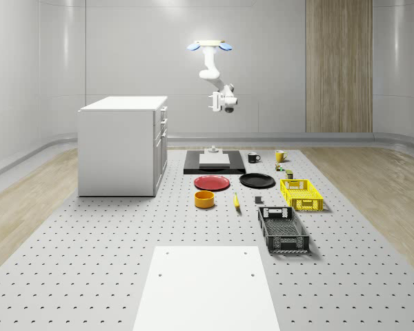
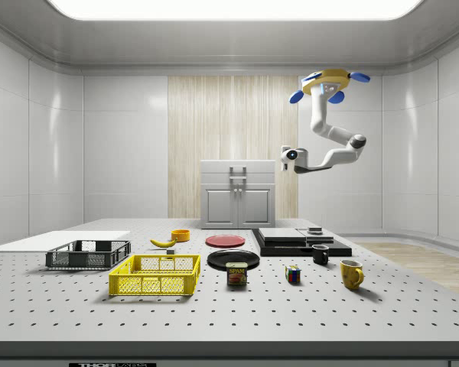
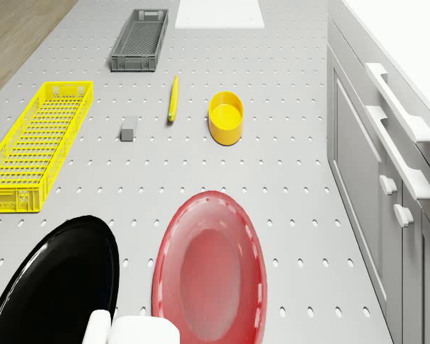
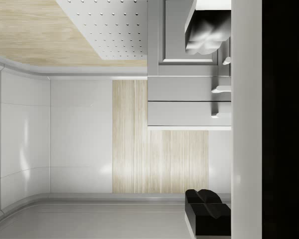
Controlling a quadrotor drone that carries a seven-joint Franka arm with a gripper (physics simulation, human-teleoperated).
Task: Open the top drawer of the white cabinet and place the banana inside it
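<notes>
- Upper centre of whole-scene view: drone (image 1: 209,46) hovers high over black pad (image 1: 214,162), w/ open air to white cabinet (image 1: 123,145).
- Gripper (image 1: 215,101): jaws apart.
- Banana (image 1: 236,201) on worktop (image 1: 90,255), mid-frame, beside orange bowl (image 1: 204,199); drawers closed.

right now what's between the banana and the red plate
In the drone view, the yellow bowl sits off to one side of the gap between the banana and the red plate; otherwise bare pegboard.

The can (image 2: 236,274) just beside the yellow crate (image 2: 154,275) reads "SPAM" on its label; a strip on the bench's (image 2: 413,321) front edge bears unreadable lettering.
</notes>
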